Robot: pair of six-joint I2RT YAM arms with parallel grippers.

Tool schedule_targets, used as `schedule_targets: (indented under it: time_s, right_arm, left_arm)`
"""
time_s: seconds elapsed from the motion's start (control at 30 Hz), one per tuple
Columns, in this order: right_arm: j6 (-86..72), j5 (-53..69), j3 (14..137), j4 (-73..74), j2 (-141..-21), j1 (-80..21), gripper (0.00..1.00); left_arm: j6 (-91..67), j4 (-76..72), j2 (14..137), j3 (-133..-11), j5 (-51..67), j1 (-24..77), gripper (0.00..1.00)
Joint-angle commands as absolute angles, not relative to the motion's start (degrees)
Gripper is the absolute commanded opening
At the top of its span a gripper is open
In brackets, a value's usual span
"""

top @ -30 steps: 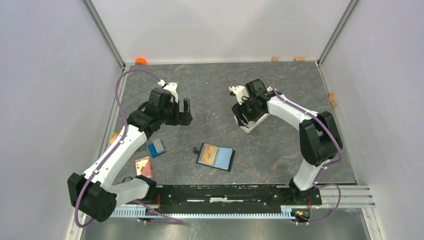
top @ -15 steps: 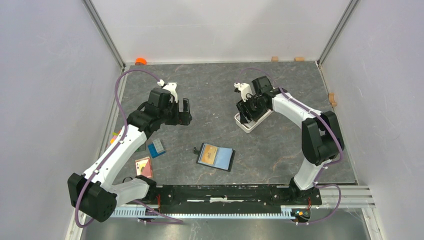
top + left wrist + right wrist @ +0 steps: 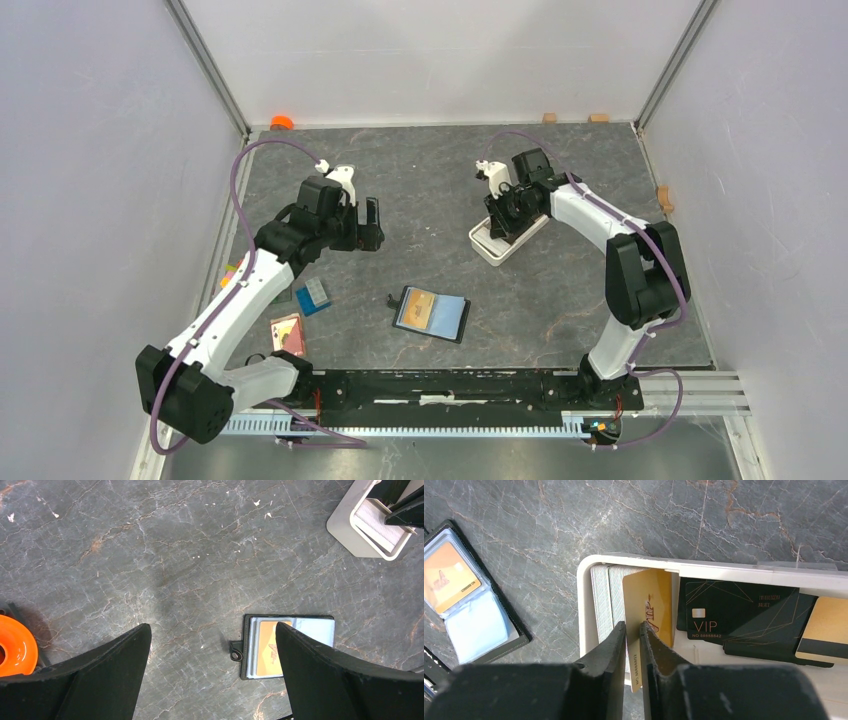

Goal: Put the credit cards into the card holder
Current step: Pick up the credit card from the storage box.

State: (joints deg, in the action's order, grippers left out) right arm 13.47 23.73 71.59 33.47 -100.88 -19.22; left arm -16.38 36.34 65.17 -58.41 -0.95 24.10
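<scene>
We start with the grey marbled surface (image 3: 430,160), which fills the walled cell. The left arm (image 3: 240,290) reaches to about 10 o'clock from the middle. Its hand (image 3: 372,222) hangs there with the fingers spread wide above bare stone. The right arm (image 3: 590,215) bends over to about 1 o'clock, where its hand (image 3: 633,630) dips into the long white tray (image 3: 583,605). Its fingers are pressed almost together, pinching the edge of a gold card (image 3: 651,597). That card stands tilted at one end of the tray, just beside a pack of pale cards (image 3: 603,592) set on edge. Further along the tray, a black card (image 3: 734,612) marked VIP lies flat, with a tan card (image 3: 824,625) past it at the frame's edge. The card holder (image 3: 463,325) lies open at about 6 o'clock from the middle, well apart from the tray, with its snap tab pointing to 9 o'clock. An orange card (image 3: 270,647) sits in one of its pockets. The other pocket shows pale blue, and we cannot tell whether that is a card. At about 8 o'clock, near the left arm, lie a pink rectangle (image 3: 286,330) and a small blue ridged block (image 3: 313,296). A small orange object (image 3: 282,122) sits in the far corner at 11 o'clock.
</scene>
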Motion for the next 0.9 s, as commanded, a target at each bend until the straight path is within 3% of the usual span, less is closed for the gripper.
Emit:
schedule_targets:
  time_s: [0.0,0.13,0.23,0.67,0.87]
  right_arm:
    - [13.0,25.2,73.5,34.2,-101.2,-19.3,0.17]
    - [12.1,22.2,73.6,33.4,-100.2,-19.2,0.11]
    - [10.9,19.4,73.4,32.5,-98.7,-19.2,0.01]
    - [5.9,7.5,62.5,15.8,-81.1,-19.5,0.00]
    - [-3.6,12.2,57.7,7.5,-68.2,-19.5,0.00]
  left_arm:
    - [-14.3,35.2,65.5,-58.1,-0.3,23.8,1.00]
    - [-14.4,35.2,65.3,-58.1,-0.3,23.8,1.00]
    - [-14.4,34.7,64.9,-57.8,1.4,23.8,1.00]
    - [-14.2,27.3,58.0,-55.3,15.5,23.7,0.96]
    - [-26.5,10.2,50.3,-49.4,28.4,23.8,0.93]
